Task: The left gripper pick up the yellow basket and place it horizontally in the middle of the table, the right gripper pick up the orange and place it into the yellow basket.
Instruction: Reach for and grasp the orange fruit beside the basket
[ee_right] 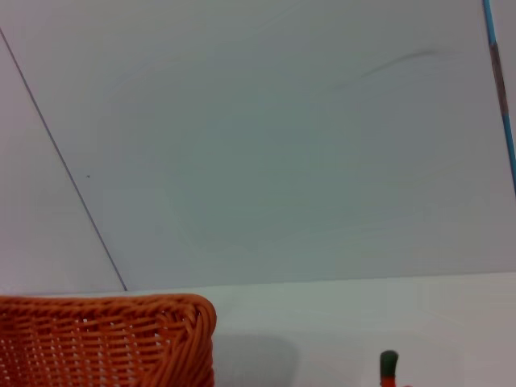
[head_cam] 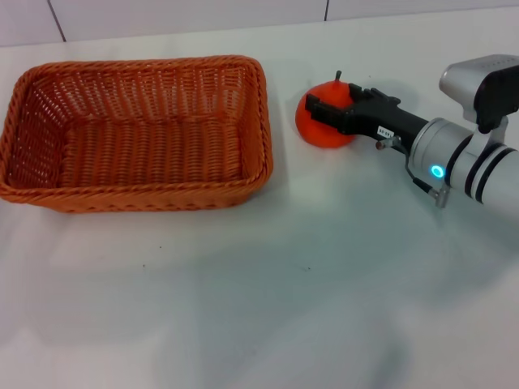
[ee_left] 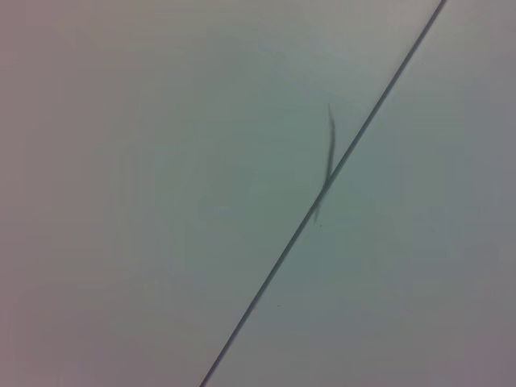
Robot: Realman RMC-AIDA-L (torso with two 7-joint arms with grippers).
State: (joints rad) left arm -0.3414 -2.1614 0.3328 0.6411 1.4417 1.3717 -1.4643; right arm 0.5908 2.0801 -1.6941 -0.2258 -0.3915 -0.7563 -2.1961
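The basket (head_cam: 134, 134), an orange-brown wicker one, lies lengthwise on the white table (head_cam: 268, 292) at the left-centre, upright and empty. Its corner also shows in the right wrist view (ee_right: 105, 339). The orange (head_cam: 320, 130) rests on the table just right of the basket, apart from it. My right gripper (head_cam: 326, 107) reaches in from the right and is open at the orange, one black finger across its front. The orange's green stem (ee_right: 389, 365) shows in the right wrist view. My left gripper is out of view; its wrist view shows only a plain surface with a dark seam (ee_left: 322, 189).
A tiled wall (head_cam: 243, 16) stands behind the table's far edge. Bare tabletop lies in front of the basket and the orange.
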